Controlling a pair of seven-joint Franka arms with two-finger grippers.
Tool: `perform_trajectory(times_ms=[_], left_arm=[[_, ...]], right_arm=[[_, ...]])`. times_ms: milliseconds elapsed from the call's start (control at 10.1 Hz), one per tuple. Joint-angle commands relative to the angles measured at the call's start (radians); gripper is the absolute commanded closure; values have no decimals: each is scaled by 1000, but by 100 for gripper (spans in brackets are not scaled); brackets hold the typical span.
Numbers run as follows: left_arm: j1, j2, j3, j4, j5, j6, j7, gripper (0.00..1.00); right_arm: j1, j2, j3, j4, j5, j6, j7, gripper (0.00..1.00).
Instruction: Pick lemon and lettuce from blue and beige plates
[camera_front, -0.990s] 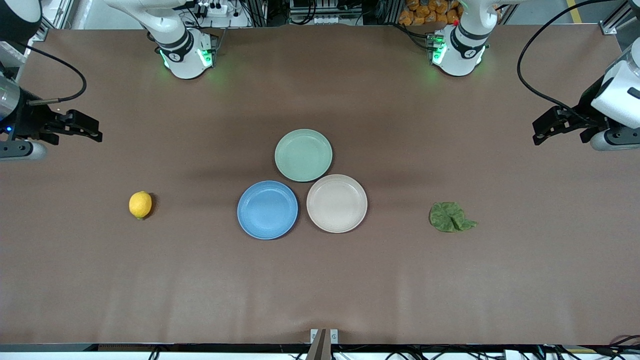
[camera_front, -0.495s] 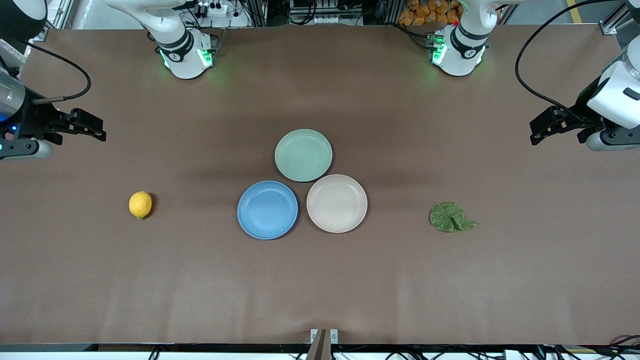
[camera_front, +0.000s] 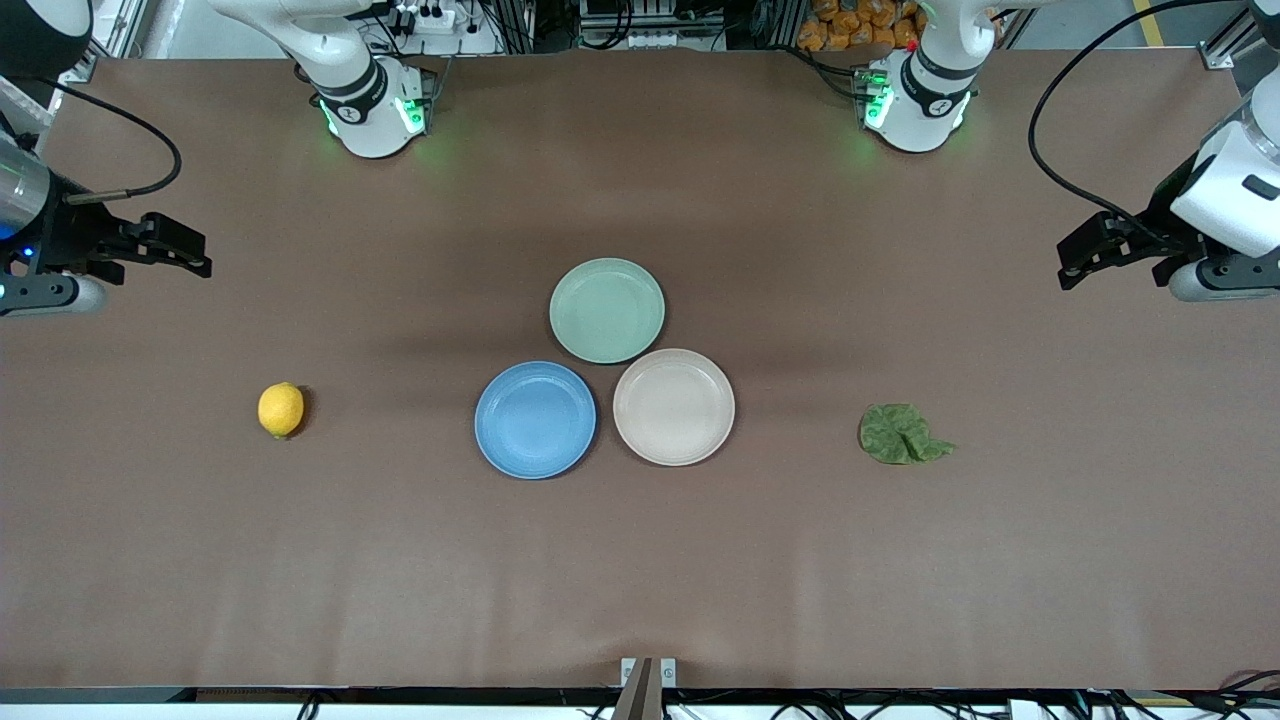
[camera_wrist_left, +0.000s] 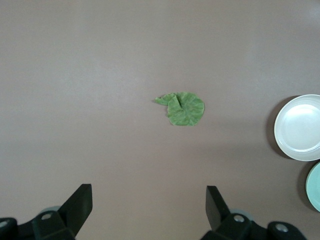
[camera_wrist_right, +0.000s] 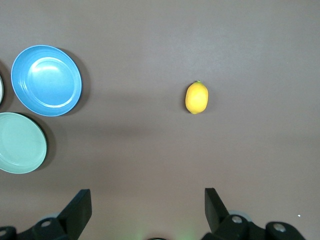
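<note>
The yellow lemon (camera_front: 281, 409) lies on the bare table toward the right arm's end, also in the right wrist view (camera_wrist_right: 196, 97). The green lettuce leaf (camera_front: 901, 434) lies on the table toward the left arm's end, also in the left wrist view (camera_wrist_left: 183, 108). The blue plate (camera_front: 535, 419) and the beige plate (camera_front: 674, 406) sit side by side mid-table, both empty. My right gripper (camera_front: 190, 256) hangs open and empty over the right arm's end of the table. My left gripper (camera_front: 1078, 262) hangs open and empty over the left arm's end.
An empty green plate (camera_front: 607, 309) touches the blue and beige plates, farther from the front camera. The two robot bases (camera_front: 372, 112) (camera_front: 915, 100) stand along the table's edge farthest from the camera.
Both grippers have drifted a little. The lemon, lettuce and plates have not moved.
</note>
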Motion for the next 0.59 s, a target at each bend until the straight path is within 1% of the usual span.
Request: perform_trajectory(times_ms=[0,198,297,495], left_arm=[[2,-8,2,-2,-26,3,29,0],[2,-8,2,-2,-25,3,29,0],[0,-9,2,-2,-23,3,29,0],[0,-12,2,-2,-22,3,29,0]], right_arm=[[5,-29,-6,-22,-17,-3,-9,0],[4,-38,-6,-29,-17,-6,-11,0],[5,-50,-18,-54,-17,0,-11,0],[7,-61,-28,-66,-18,3,-16,0]])
